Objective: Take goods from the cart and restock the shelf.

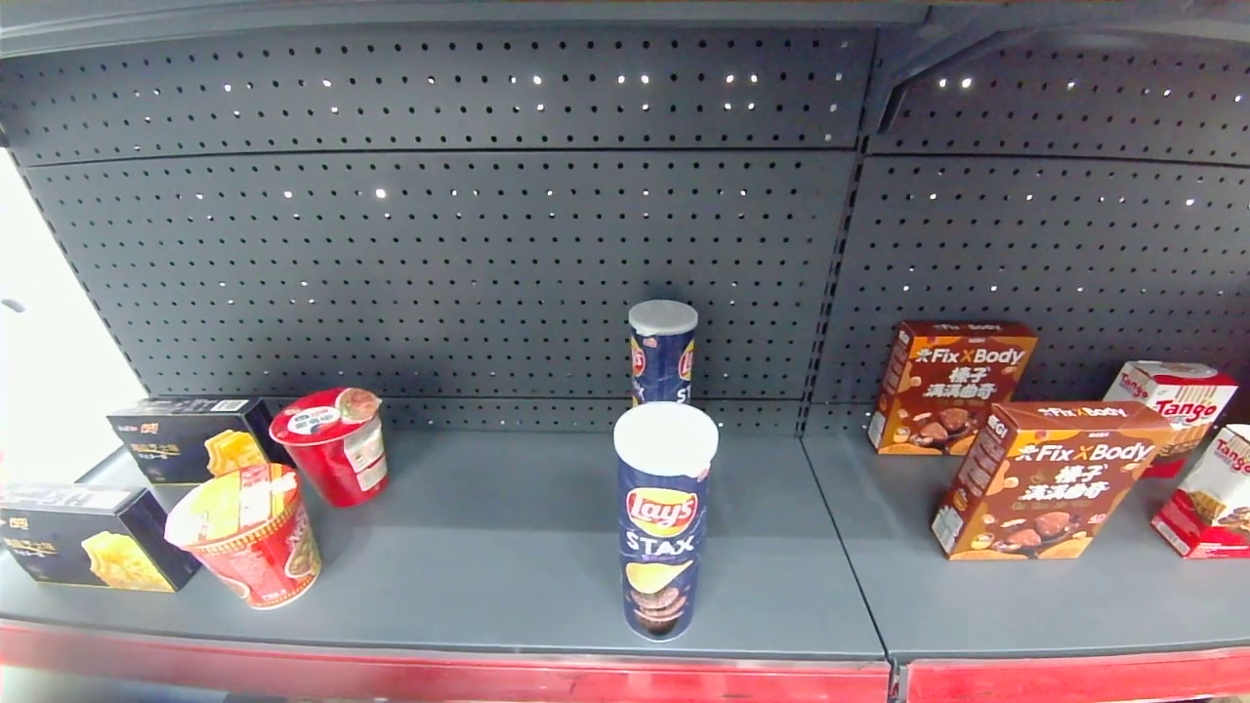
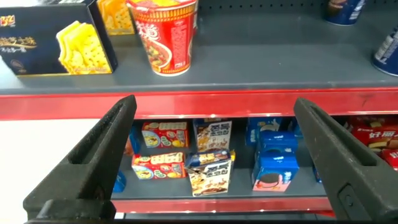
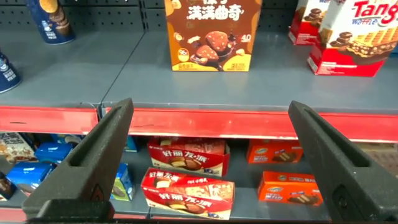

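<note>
A: Black fingers [image 2: 87, 168] of the left gripper [image 2: 214, 104] are right up close. Are they shut?
B: No. They stand wide apart, and so do the ones on the right gripper [image 3: 211, 104].
A: Where is the shelf?
B: The shelf [image 2: 267, 59] is just past the tips of both grippers. Its red front edge shows between the fingers.
A: What stands past the left gripper?
B: A noodle cup [image 2: 163, 34] stands upright near the front edge. A black box [image 2: 59, 37] is just beside it, on its left.
A: And past the right gripper?
B: A brown box [image 3: 212, 34] stands straight ahead. Farther to its right are red-and-white boxes [image 3: 348, 37].
A: Where are the cans?
B: The front can [image 1: 664, 517] stands upright near the front edge. It is off to the right of the left gripper and off to the left of the right gripper. The back can [image 1: 663, 351] stands behind it, close to the wall with holes [image 1: 439, 273].
A: What is lower down?
B: A low shelf [image 2: 186, 204] sits under the first one, ahead of both grippers. Small blue boxes [image 2: 273, 168], red boxes [image 3: 186, 155] and orange boxes [image 3: 289, 186] lie on it.
</note>
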